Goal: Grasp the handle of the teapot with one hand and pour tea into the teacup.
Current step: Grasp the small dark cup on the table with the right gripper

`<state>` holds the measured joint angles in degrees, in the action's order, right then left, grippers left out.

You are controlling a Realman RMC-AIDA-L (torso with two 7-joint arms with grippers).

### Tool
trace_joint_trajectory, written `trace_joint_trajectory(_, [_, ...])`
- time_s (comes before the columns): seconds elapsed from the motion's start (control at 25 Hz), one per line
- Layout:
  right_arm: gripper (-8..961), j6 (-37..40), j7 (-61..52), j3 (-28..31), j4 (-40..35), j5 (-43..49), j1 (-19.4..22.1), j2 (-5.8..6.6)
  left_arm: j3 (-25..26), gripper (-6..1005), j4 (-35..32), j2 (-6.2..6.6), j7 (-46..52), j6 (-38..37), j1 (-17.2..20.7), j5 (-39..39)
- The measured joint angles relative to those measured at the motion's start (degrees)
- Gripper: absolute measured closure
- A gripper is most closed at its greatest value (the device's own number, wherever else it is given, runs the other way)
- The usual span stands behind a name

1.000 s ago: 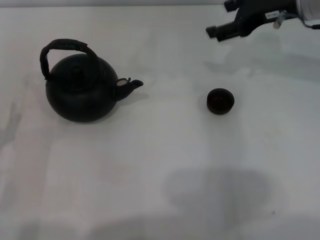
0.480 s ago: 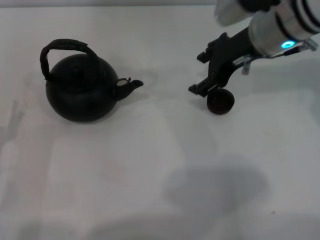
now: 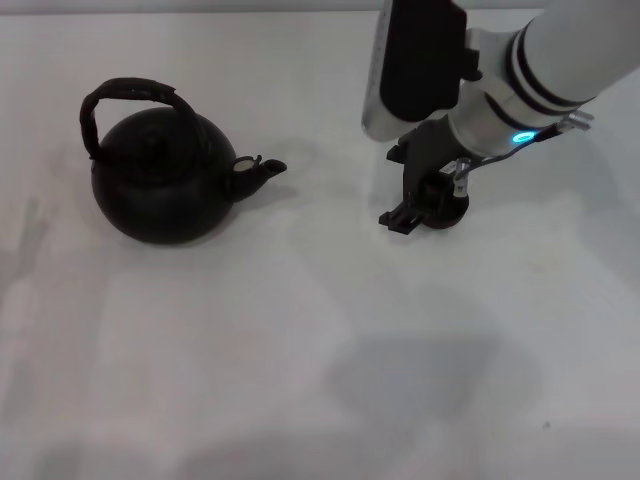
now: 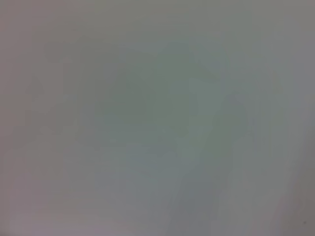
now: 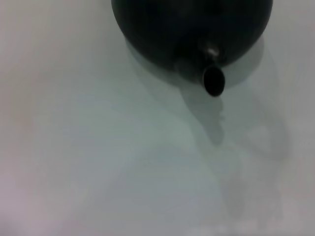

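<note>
The matte-black teapot (image 3: pixel 160 185) stands on the white table at the left, its spout (image 3: pixel 262 170) pointing right. Its dark wrapped hoop handle (image 3: pixel 130 90) arches over the lid. The small dark teacup (image 3: pixel 448 212) sits at centre right, mostly covered by my right arm. My right gripper (image 3: pixel 398 186) hangs low just left of and over the cup, fingers apart and empty, pointing toward the teapot. The right wrist view shows the teapot's body (image 5: pixel 187 29) and spout opening (image 5: pixel 213 80). My left gripper is out of view; its wrist view shows only blank surface.
The white table top (image 3: pixel 300 330) stretches between teapot and cup and toward the front. My right arm's white forearm (image 3: pixel 560 50) crosses the far right corner. A soft shadow lies on the table at front centre.
My right arm has swung down and leftward from the far right corner to the teacup, now covering most of it. The teapot and cup have not moved.
</note>
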<state>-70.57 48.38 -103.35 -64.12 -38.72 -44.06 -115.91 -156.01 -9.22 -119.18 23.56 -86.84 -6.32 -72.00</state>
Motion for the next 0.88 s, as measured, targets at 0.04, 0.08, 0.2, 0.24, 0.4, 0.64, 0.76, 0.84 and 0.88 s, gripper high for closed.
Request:
trace_joint_trajectory(0.04, [98, 0.32, -0.68, -0.67, 0.23, 0.58, -0.18, -0.02, 0.0, 127, 0.0, 0.0, 0.0, 0.0, -0.07, -0.01])
trace_joint_trajectory(0.08, [97, 0.71, -1.53, -1.46, 0.52, 1.3, -0.39, -0.04, 0.0, 126, 0.0, 0.0, 0.0, 0.0, -0.09, 0.0])
trace_joint_trajectory(0.2, [97, 1.49, -2.78, -3.12, 1.03, 2.5, -0.66, -0.11, 0.0, 126, 0.0, 0.0, 0.0, 0.01, -0.11, 0.0])
trace_joint_trajectory(0.24, [97, 1.67, -2.85, -3.28, 1.06, 2.65, -0.64, -0.11, 0.0, 126, 0.0, 0.0, 0.0, 0.01, -0.11, -0.01])
trace_joint_trajectory(0.4, [97, 1.87, -2.92, -3.44, 2.16, 2.81, -0.68, -0.11, 0.0, 127, 0.0, 0.0, 0.0, 0.03, -0.11, 0.0])
trace_joint_trajectory(0.64, [97, 1.93, -3.56, -3.49, 4.33, 3.75, -0.96, -0.07, 0.0, 126, 0.0, 0.0, 0.0, 0.02, -0.22, 0.01])
trace_joint_trajectory(0.76, [98, 1.95, -3.61, -3.24, 4.65, 4.82, -0.89, -0.01, 0.0, 126, 0.0, 0.0, -0.01, 0.0, -0.29, 0.08])
trace_joint_trajectory(0.84, [98, 1.9, -3.64, -3.2, 4.67, 5.25, -0.81, -0.01, 0.0, 126, 0.0, 0.0, -0.01, 0.0, -0.32, 0.09])
trace_joint_trajectory(0.88, [98, 1.85, -3.7, -3.16, 4.68, 5.56, -0.76, -0.01, 0.0, 126, 0.0, 0.01, 0.0, 0.01, -0.33, 0.1])
